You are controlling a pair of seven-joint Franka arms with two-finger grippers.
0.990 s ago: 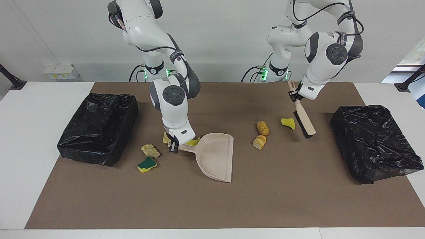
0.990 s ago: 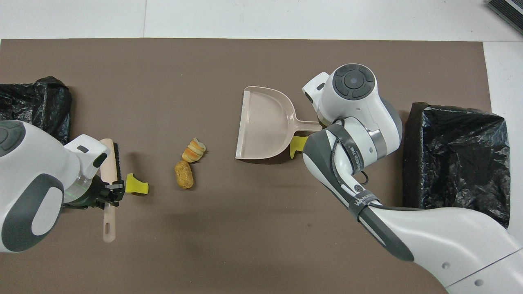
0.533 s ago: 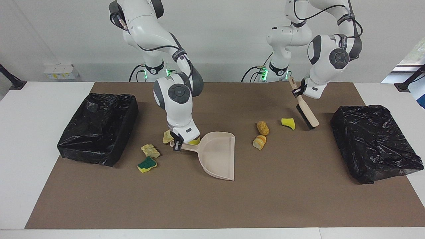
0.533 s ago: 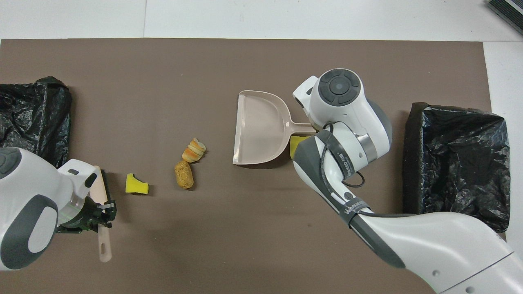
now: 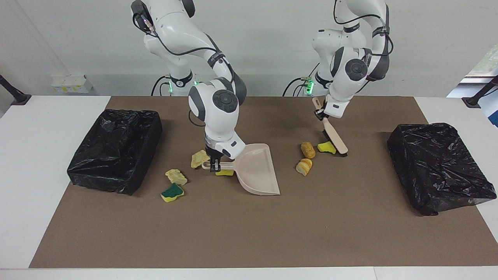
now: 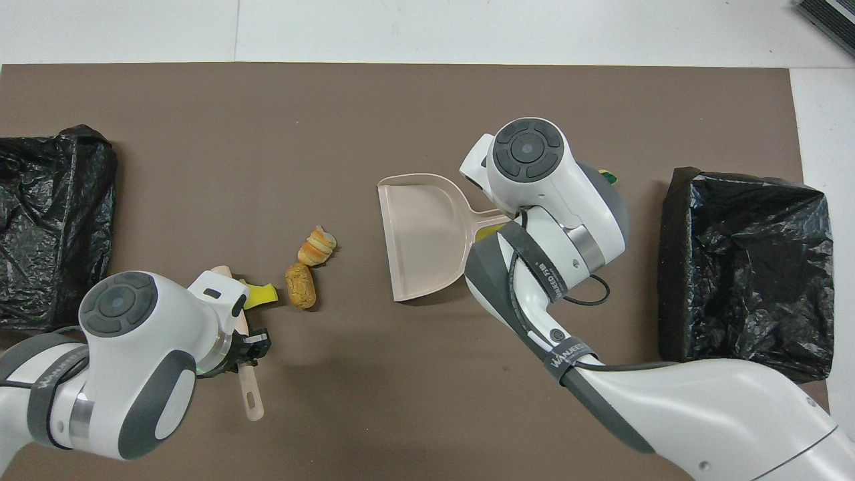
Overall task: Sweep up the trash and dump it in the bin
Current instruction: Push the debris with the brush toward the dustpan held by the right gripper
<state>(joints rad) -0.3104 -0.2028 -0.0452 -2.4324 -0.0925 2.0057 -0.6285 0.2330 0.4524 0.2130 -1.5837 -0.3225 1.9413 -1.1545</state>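
The scraps look light and soft, apt to skid or roll when brushed, so they need herding, not pinching. The left gripper (image 5: 320, 114) is clamped on the brush (image 5: 334, 137) handle, bristles against a yellow sponge bit (image 5: 326, 147) beside two bread lumps (image 5: 305, 158). The right gripper (image 5: 213, 166) is clamped on the dustpan (image 5: 255, 171) handle (other scraps lie near the bin (image 5: 116, 149)).

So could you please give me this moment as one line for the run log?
left gripper: shut on brush, head against yellow sponge bit | right gripper: shut on dustpan handle | trash in pan: none
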